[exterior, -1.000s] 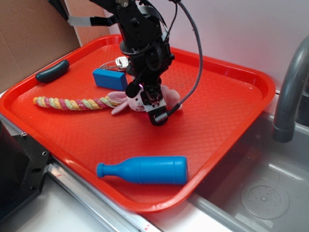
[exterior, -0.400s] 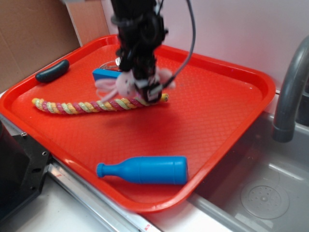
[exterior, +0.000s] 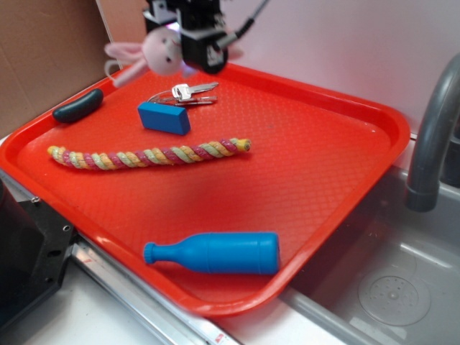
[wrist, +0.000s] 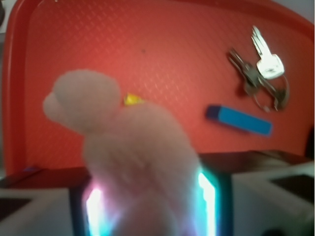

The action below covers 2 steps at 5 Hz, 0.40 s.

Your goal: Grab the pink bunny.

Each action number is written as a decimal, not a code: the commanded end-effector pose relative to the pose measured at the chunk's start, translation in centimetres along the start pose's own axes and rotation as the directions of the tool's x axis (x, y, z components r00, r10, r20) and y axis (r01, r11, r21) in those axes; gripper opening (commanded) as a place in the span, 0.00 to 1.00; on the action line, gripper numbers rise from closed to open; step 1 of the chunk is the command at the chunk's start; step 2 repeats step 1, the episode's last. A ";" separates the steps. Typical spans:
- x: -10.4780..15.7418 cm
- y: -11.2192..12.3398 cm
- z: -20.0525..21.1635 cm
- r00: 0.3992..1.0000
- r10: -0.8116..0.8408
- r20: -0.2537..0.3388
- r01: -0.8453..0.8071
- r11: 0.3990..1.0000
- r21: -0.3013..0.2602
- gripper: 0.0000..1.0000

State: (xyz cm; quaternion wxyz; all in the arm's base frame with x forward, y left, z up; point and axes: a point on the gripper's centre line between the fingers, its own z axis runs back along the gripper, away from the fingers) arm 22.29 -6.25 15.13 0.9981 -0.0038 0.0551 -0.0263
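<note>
The pink bunny (exterior: 154,52) hangs in the air above the tray's far left corner, ears trailing to the left, held by my gripper (exterior: 195,44), which is shut on it. In the wrist view the pink bunny (wrist: 133,152) fills the middle, blurred, pinched between the two glowing pads (wrist: 209,196), with the red tray (wrist: 98,44) far below.
On the red tray (exterior: 323,172) lie a pink-yellow braided rope (exterior: 147,154), a blue block (exterior: 164,117), keys (exterior: 185,93), a dark oblong piece (exterior: 77,105) and a blue bottle (exterior: 212,252) near the front edge. A grey faucet (exterior: 431,136) and a sink stand right.
My gripper has risen and moved to the back left with the bunny in it, lifting it off the tray. The rope lies uncovered and stretched out where the bunny was.
</note>
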 end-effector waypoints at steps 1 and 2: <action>-3.1 1.6 4.3 0.997 -0.039 0.074 0.042 0.999 -0.034 0.00; -3.1 1.6 4.3 0.997 -0.039 0.074 0.042 0.999 -0.034 0.00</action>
